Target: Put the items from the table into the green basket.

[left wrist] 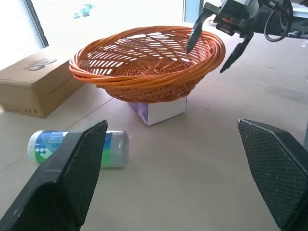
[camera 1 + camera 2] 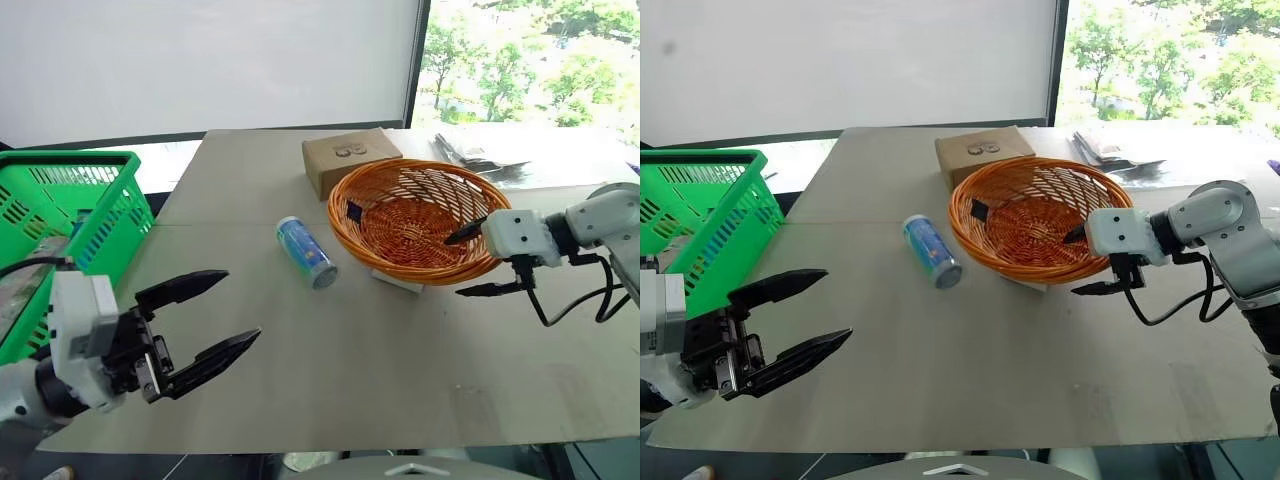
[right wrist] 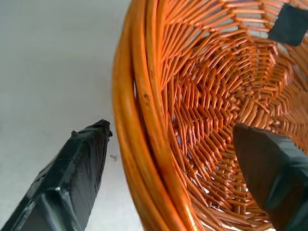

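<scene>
1. Daylight comes through a big window with green trees outside, behind the pale grey-beige table (image 2: 400, 350), which has a thin seam running across it.
2. At the table's left edge stands the green basket (image 2: 95, 215), bright plastic with slotted sides, well apart from everything else.
3. Lying on its side near the middle of the table is the small blue can (image 2: 305, 252), white at both ends, just left of the orange wicker bowl (image 2: 415, 215).
4. That bowl sits tilted on top of the purple-and-white pack (image 1: 158, 109), which pokes out from under its near side; most of the pack is hidden.
5. Behind the bowl rests a brown cardboard box (image 2: 345, 160), and some papers (image 2: 480, 150) lie further right.
6. On the right, the right gripper (image 2: 470, 262) straddles the bowl's rim with its jaws apart, one finger inside the weave and one outside; I can't tell whether either finger touches the rim.
7. On the left, the left gripper (image 2: 230, 312) hovers over the near table with jaws spread wide, holding nothing.
</scene>
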